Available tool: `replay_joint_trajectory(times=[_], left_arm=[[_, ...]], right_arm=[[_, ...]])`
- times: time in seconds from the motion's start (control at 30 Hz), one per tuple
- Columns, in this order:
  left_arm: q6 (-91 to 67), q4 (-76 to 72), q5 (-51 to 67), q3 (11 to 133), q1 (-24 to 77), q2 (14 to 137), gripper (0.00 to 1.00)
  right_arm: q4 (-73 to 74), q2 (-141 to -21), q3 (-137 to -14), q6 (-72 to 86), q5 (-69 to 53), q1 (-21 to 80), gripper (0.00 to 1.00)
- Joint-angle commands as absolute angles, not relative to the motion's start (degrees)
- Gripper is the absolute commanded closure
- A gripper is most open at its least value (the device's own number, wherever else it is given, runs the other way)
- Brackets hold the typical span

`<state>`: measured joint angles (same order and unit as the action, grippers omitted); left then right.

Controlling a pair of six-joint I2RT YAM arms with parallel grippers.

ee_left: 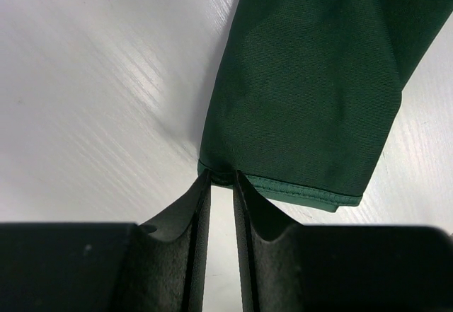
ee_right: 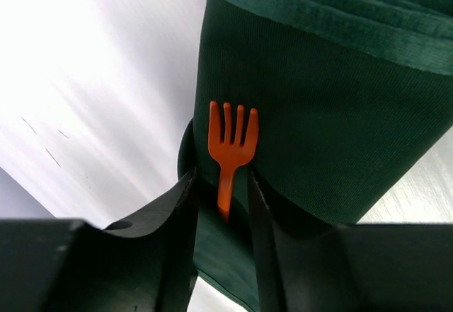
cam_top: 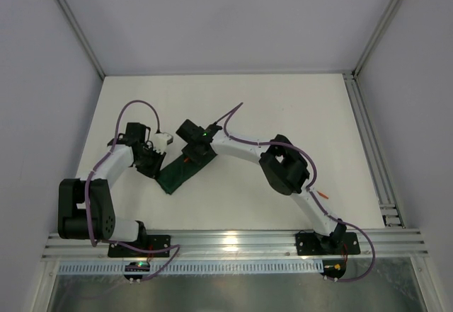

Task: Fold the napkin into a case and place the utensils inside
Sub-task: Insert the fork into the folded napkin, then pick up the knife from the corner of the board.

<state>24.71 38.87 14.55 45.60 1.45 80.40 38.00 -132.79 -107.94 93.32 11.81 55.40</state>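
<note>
Right wrist: small orange-red plastic fork (ee_right: 231, 149), handle's lower end lost between the right gripper (ee_right: 220, 179) fingers | dark green folded cloth case (ee_right: 318, 114) runs off top and right edges | left wrist: case cut off up top too; left gripper (ee_left: 221, 179) pinching the hem or only touching, can't tell | overhead: fork a mere speck

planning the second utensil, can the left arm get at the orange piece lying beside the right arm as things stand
Probably not. The orange piece lies beyond the right arm, whose bulk crosses the way, and the left arm's jaws look shut on the case hem.
</note>
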Motion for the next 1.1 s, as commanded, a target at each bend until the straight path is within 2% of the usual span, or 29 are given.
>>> replay_joint_trajectory(times=[0.0, 0.13, 0.27, 0.4, 0.5, 0.53, 0.6, 0.67, 0.73, 0.8, 0.83, 0.87, 0.9, 1.07], left_arm=[[26.0, 39.0, 14.6, 46.0, 1.1, 78.7, 0.8], [26.3, 39.3, 14.1, 47.0, 1.1, 78.7, 0.8], [26.4, 39.9, 13.3, 47.8, 1.1, 78.5, 0.79], [27.0, 41.0, 12.5, 47.8, 1.1, 77.4, 0.75], [27.2, 41.6, 12.1, 48.2, 1.1, 76.8, 0.74], [27.2, 42.2, 12.3, 48.3, 1.1, 76.6, 0.73], [27.2, 43.4, 12.5, 49.1, 1.1, 76.1, 0.72], [27.2, 44.2, 12.5, 50.1, 1.1, 75.7, 0.7], [27.2, 45.1, 12.2, 50.6, 1.1, 75.0, 0.69], [27.7, 46.5, 12.5, 51.1, 1.1, 74.4, 0.68], [27.9, 46.8, 12.5, 51.2, 1.1, 74.2, 0.67], [27.9, 47.5, 12.7, 51.3, 1.1, 74.2, 0.66], [28.0, 47.8, 12.8, 51.7, 1.1, 74.3, 0.65], [28.3, 51.2, 14.1, 54.2, 1.1, 75.8, 0.65]], right_arm=[[36.4, -128.7, -107.8, 90.5, 15.4, 55.8, 0.62], [29.2, -124.5, -101.4, 88.1, 15.6, 55.7, 0.54], [30.0, -122.2, -102.4, 77.6, 17.8, 55.9, 0.5], [29.3, -115.3, -98.3, 58.9, 18.4, 56.2, 0.47], [26.6, -104.6, -89.5, 49.4, 17.7, 56.4, 0.43], [25.8, -101.6, -87.3, 41.7, 17.6, 56.3, 0.42], [31.4, -93.2, -83.9, 29.2, 16.4, 55.4, 0.31], [39.9, -88.3, -85.1, 20.7, 12.2, 53.4, 0.26], [57.5, -87.5, -86.9, 12.9, 1.8, 50.6, 0.25], [72.9, -88.2, -88.0, 4.8, 3.1, 47.3, 0.28], [76.4, -88.5, -86.8, 3.2, 9.7, 46.6, 0.28], [76.7, -88.4, -85.0, 0.8, 13.4, 45.2, 0.35], [76.2, -86.6, -84.4, -2.0, 13.6, 44.3, 0.36], [65.0, -78.9, -70.0, -17.5, 14.6, 40.6, 0.35]])
